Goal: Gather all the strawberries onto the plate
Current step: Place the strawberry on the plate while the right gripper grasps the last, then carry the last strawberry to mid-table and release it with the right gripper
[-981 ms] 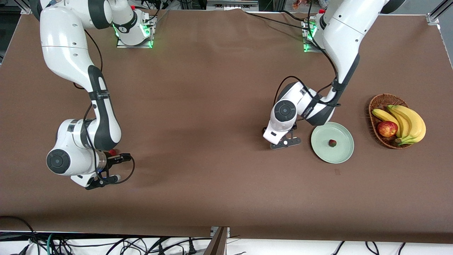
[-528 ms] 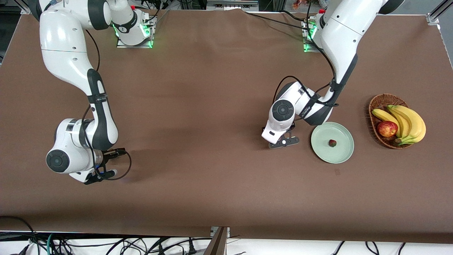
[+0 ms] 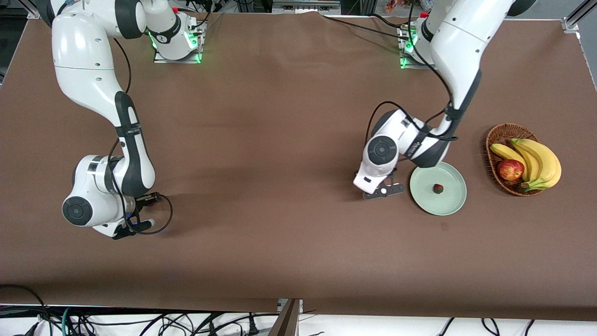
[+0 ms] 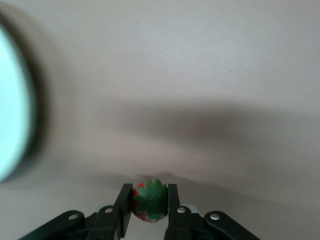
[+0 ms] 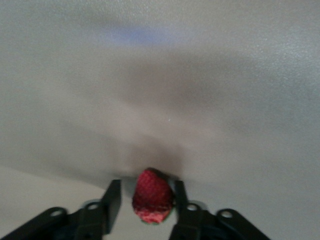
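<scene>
Front view: left gripper (image 3: 383,190) shifted closer to the plate (image 3: 451,202) than half a second ago, now just beside its rim, toward the right arm's end of the desk (image 3: 280,140). Right gripper (image 3: 142,214) drawn slightly back under its wrist, well apart from the plate. One strawberry (image 3: 438,188), small and dark red, lying on the glossy, pale mint, round plate. Woven brown wicker basket (image 3: 500,135) near the plate, toward the left arm's end, holding smooth yellow bananas (image 3: 541,161) and a red apple (image 3: 510,170). Desk covered in matte brown cloth.

Left wrist view: black fingers (image 4: 123,200) clenched on a second strawberry (image 4: 149,200), green leafy top showing; plate edge (image 4: 12,125) a pale blur nearby.

Right wrist view: a third strawberry (image 5: 152,196), bumpy and red, between black fingers (image 5: 112,199); a gap visible on one side, so not yet firmly grasped, the fingers still closing.
</scene>
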Controlling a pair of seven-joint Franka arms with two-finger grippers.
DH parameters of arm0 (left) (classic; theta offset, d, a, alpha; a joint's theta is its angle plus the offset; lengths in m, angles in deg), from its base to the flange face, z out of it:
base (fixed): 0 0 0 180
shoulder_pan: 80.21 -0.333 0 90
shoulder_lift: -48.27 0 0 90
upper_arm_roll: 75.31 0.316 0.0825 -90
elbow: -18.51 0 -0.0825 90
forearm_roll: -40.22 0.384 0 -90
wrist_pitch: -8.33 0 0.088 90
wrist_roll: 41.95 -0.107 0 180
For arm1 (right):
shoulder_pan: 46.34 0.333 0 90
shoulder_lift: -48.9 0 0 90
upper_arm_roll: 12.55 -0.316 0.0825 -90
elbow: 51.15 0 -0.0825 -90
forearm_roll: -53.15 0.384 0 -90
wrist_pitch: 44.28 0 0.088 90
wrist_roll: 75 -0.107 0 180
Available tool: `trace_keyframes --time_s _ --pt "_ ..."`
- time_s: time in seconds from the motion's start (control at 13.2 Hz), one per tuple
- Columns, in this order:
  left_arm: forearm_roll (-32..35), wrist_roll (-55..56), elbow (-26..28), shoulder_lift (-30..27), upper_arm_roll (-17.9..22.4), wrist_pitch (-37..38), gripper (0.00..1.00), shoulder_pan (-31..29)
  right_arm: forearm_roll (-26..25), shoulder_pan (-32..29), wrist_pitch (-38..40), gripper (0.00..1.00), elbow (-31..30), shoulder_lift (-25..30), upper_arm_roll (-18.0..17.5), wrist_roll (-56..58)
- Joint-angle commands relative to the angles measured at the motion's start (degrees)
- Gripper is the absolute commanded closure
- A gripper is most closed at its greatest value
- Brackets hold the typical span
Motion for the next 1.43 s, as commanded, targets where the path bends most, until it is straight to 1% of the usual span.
trace_keyframes --time_s 0.0,0.08,0.3,0.45,0.53,0.6,0.68,0.83,0.91,1.06,1.21,1.28,1.36 --pt "1.4 -9.8 0.5 -5.5 -0.4 6.9 0.84 -4.8 -0.1 0.6 -0.3 0.83 -2.8 2.3 0.4 1.0" --pt "1.3 -14.0 0.5 -6.7 -0.4 8.3 0.84 -6.6 -0.1 0.6 -0.3 0.87 -2.8 2.3 0.4 1.0" --pt "0.8 -29.0 0.5 -8.2 -0.5 9.9 0.83 -12.9 0.6 0.9 -0.2 0.91 -2.2 2.5 0.2 0.2" --pt "0.7 -36.7 0.6 -7.7 -0.5 9.9 0.74 -15.6 1.1 2.2 -0.3 0.91 -1.3 2.6 -0.4 -2.1" --pt "0.8 -38.5 1.2 -7.3 -0.3 9.7 0.73 -16.2 2.4 3.8 -0.3 0.91 -0.8 2.6 -0.3 -5.6" --pt "1.0 -40.5 1.5 -6.4 -0.3 9.3 0.69 -17.6 3.7 5.8 -0.4 0.91 -0.6 2.6 -0.3 -9.5" --pt "1.0 -42.8 1.6 -5.5 -0.4 9.1 0.68 -18.6 4.3 7.9 -0.7 0.91 -0.4 2.5 -0.3 -13.5" --pt "0.9 -44.3 1.6 -4.7 -0.4 7.8 0.64 -18.6 5.6 12.9 -1.9 0.91 0.7 2.2 -0.4 -23.5" --pt "0.9 -44.5 1.8 -4.7 -0.3 7.8 0.64 -18.8 7.1 16.0 -2.9 0.91 1.3 2.0 -0.4 -29.4" --pt "1.4 -45.0 2.5 -4.4 -0.4 7.1 0.65 -19.8 9.7 22.6 -7.7 0.91 2.0 1.0 -0.4 -41.2" --pt "1.6 -46.4 4.2 -4.2 -0.3 4.8 0.65 -19.9 10.1 29.2 -14.6 0.91 2.4 -0.2 -0.5 -51.7" --pt "1.6 -46.6 5.5 -4.2 -0.3 2.8 0.64 -20.5 10.1 31.5 -18.2 0.91 2.7 -1.0 -2.0 -55.8" --pt "1.6 -47.0 6.2 -4.2 -0.4 1.4 0.52 -21.0 10.0 32.2 -21.8 0.91 3.1 -1.8 -4.4 -59.7"
